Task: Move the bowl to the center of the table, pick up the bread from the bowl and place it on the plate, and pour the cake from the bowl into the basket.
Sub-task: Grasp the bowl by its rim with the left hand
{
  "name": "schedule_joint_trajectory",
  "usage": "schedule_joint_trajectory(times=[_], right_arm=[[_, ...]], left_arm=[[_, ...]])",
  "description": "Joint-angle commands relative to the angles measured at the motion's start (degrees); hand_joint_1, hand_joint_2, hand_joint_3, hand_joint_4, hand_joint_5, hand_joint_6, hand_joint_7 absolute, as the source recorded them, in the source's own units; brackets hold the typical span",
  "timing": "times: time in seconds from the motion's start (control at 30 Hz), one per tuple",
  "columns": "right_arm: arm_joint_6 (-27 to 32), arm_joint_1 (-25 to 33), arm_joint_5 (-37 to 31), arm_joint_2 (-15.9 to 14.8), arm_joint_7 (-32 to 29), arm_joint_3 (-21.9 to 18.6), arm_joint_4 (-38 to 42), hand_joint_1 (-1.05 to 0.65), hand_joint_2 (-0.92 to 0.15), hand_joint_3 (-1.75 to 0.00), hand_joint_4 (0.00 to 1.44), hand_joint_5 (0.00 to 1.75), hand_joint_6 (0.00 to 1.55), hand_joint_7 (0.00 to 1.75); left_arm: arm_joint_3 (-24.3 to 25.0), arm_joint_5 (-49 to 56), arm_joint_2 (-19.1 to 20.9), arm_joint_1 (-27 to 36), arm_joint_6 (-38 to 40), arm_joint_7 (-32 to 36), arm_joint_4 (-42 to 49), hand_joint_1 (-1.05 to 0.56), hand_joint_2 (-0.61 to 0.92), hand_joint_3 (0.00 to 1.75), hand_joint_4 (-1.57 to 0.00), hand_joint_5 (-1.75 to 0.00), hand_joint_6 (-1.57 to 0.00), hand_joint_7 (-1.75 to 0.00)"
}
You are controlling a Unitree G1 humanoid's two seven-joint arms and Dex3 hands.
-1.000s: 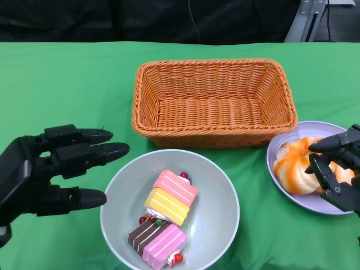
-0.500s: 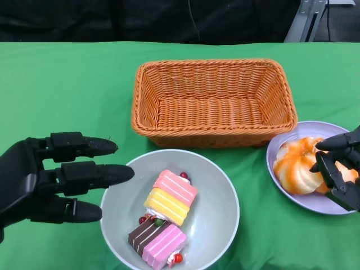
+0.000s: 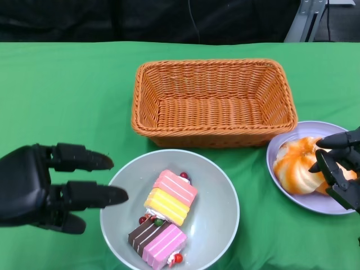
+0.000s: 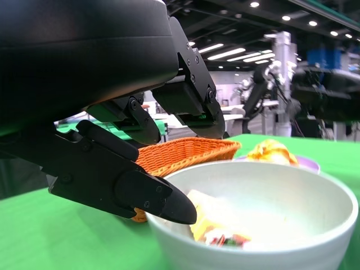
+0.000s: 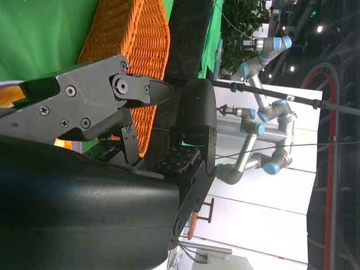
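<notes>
Green cloth covers the worktop (image 3: 67, 84), and a woven orange basket (image 3: 214, 102) stands at about 12 o'clock of the scene, empty inside. At 6 o'clock from the basket, just beside its near wall, sits the pale grey bowl (image 3: 219, 191). In the bowl lie two pieces of layered cake: one pink, yellow and orange piece (image 3: 171, 196) in the middle, and one brown and pink piece (image 3: 157, 241) at 6 o'clock from it, touching it, with small red berries around them. At 3 o'clock of the bowl, near but apart from it, is the light purple plate (image 3: 281, 147), and the orange and white bread (image 3: 297, 165) rests on this plate. The left hand (image 3: 50, 188) is at 9 o'clock of the bowl; its fingers (image 3: 93, 195) are spread apart and stretched toward the bowl, and it holds nothing. One fingertip lies over the bowl's rim; in the left wrist view a fingertip (image 4: 163, 203) is right at the rim, but I cannot tell if it touches. The right hand (image 3: 340, 169) is over the 3 o'clock side of the plate, with curved fingers close beside the bread; whether it grips the bread or only hangs near it, I cannot tell.
</notes>
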Motion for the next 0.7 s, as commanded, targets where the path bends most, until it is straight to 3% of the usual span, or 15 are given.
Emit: schedule_joint_trajectory(times=[0.03, 0.2, 0.3, 0.43, 0.7], right_arm=[[0.5, 0.6, 0.8, 0.1, -0.5, -0.9, -0.8, -0.13, -0.86, -0.37, 0.65, 1.52, 0.68, 1.08], [0.7, 0.5, 0.9, 0.4, -0.8, -1.1, -0.8, -0.15, -0.87, -0.36, 0.65, 1.53, 0.67, 1.09], [0.7, 0.8, 0.6, 0.6, -1.2, -1.3, -0.9, -0.15, -0.87, -0.35, 0.65, 1.53, 0.67, 1.1], [1.0, 1.0, 0.7, 0.7, -1.5, -1.4, -1.1, -0.16, -0.88, -0.33, 0.66, 1.51, 0.68, 1.09], [2.3, 1.4, 1.2, 0.7, -1.6, -1.4, -1.8, -0.15, -0.91, -0.27, 0.67, 1.49, 0.69, 1.05]], left_arm=[[-11.5, 6.2, 6.0, -3.9, 7.2, 14.6, 0.0, -0.56, 0.83, 0.0, -0.74, -0.14, -0.8, -0.03], [-26.0, 11.3, 7.9, -8.5, 18.0, 29.5, 2.5, -0.57, 0.78, 0.0, -0.78, -0.15, -0.83, -0.03], [-31.9, 11.5, 8.1, -10.4, 22.3, 33.1, 3.5, -0.56, 0.74, 0.0, -0.79, -0.15, -0.86, -0.04], [-35.9, 9.1, 8.3, -11.4, 25.1, 33.4, 2.9, -0.57, 0.72, 0.0, -0.77, -0.13, -0.9, -0.04], [-39.2, 5.3, 8.8, -11.5, 27.9, 33.4, 0.9, -0.57, 0.73, 0.0, -0.75, -0.14, -0.91, -0.02]])
